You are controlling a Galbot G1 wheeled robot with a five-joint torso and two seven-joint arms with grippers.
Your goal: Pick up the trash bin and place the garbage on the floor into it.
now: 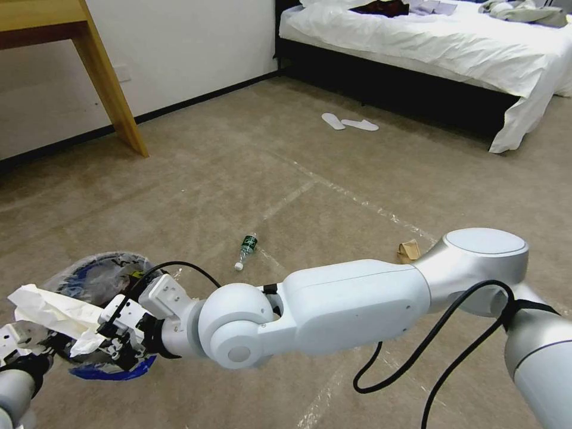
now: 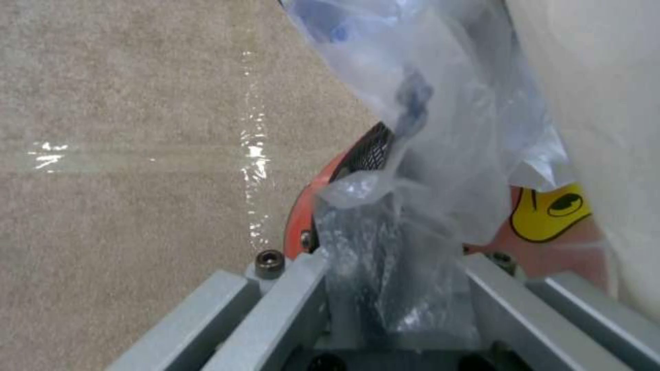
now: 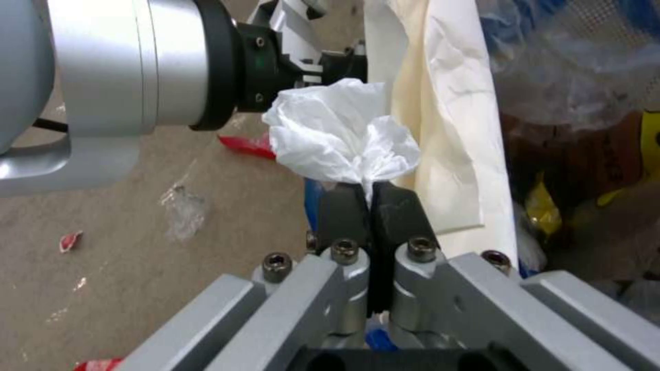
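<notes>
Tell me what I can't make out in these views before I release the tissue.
- Trash bin, head view: the right gripper, its crumpled tissue and a large white paper cover most of its opening.
- Left gripper, left wrist view: the plastic liner wraps its fingers.
- Brown paper bag, head view: partly behind the right arm.
- Bottle, head view: label too small to read.

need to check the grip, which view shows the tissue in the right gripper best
The right wrist view: the crumpled white tissue is pinched between the shut fingers of the right gripper, close up. The head view shows white paper by that gripper over the bin, the pinch hidden. The left wrist view adds nothing clear.
</notes>
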